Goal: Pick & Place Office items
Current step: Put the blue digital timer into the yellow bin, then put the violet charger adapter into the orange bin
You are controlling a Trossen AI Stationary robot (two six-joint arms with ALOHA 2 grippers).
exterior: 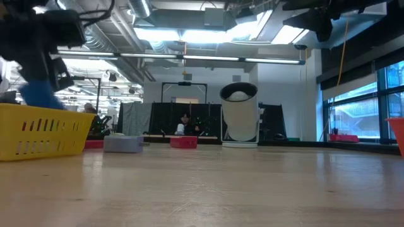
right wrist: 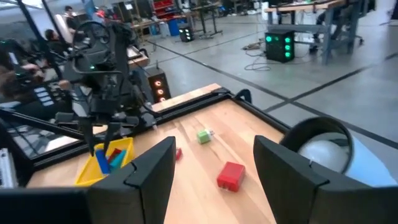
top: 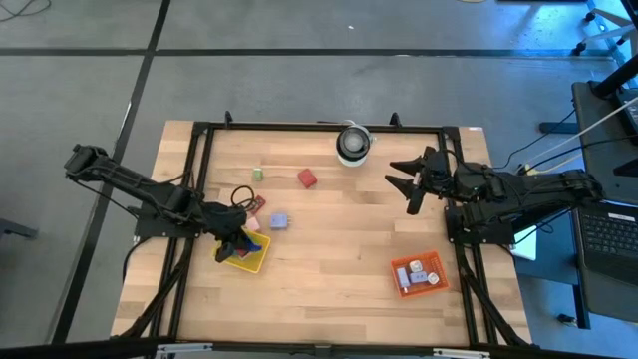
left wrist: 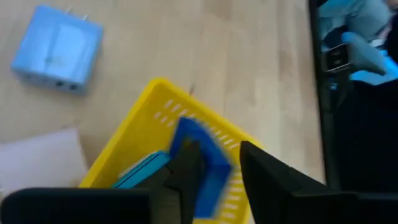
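My left gripper (top: 234, 244) hangs open over the yellow tray (top: 257, 264), at the table's left. A blue piece (left wrist: 208, 163) shows blurred between its fingers. In the low view the piece (exterior: 36, 94) is just above the tray's rim (exterior: 44, 113). A teal piece (left wrist: 140, 171) lies in the tray. On the wood lie a lavender-blue piece (top: 279, 220), a red one (top: 307, 179) and a green one (top: 257, 175). My right gripper (top: 407, 179) is held open in the air at the far right, touching nothing. My left gripper reaches slanting down from above with the blue piece (left wrist: 214, 155) between its fingers. A gap shows between the piece and one finger (left wrist: 267, 180). I cannot tell whether the other finger (left wrist: 186, 171) touches it. The piece is clear of the tray's floor.
A white open-topped container with a dark inside (top: 352, 143) stands at the far edge, near my right gripper. An orange tray (top: 399, 284) holding small pale items sits at the near right. A pink piece (top: 255, 204) lies just beyond the yellow tray. Bare wood fills the middle.
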